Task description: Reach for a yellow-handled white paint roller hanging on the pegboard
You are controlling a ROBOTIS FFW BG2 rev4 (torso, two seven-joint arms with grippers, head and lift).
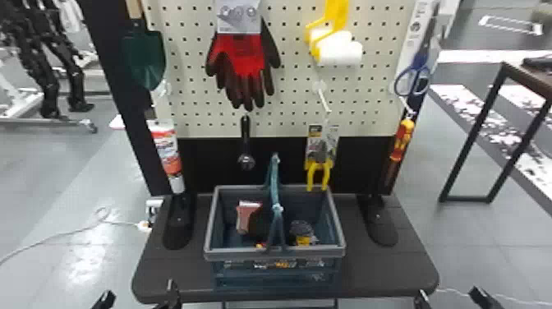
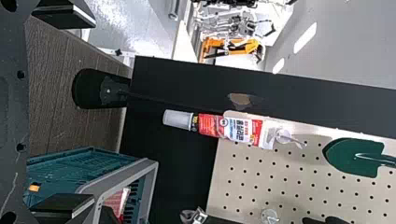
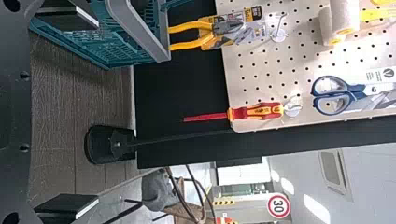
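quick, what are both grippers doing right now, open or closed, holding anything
Left gripper: open, fingers wide apart, nothing held.
Right gripper: open, also empty.

We see yellow and white on the paint roller (image 1: 339, 51); the cream pegboard (image 1: 189, 82) is dotted with rows of dark holes; the work gloves (image 1: 248, 53) are red and black, the trowel (image 1: 146, 55) deep green; we find blue and grey on the scissors (image 3: 358, 88), red and yellow on the screwdriver (image 3: 257, 111); the basket (image 1: 275, 254) is teal with a grey rim; our table (image 3: 56, 102) is brown, streaked like wood grain.
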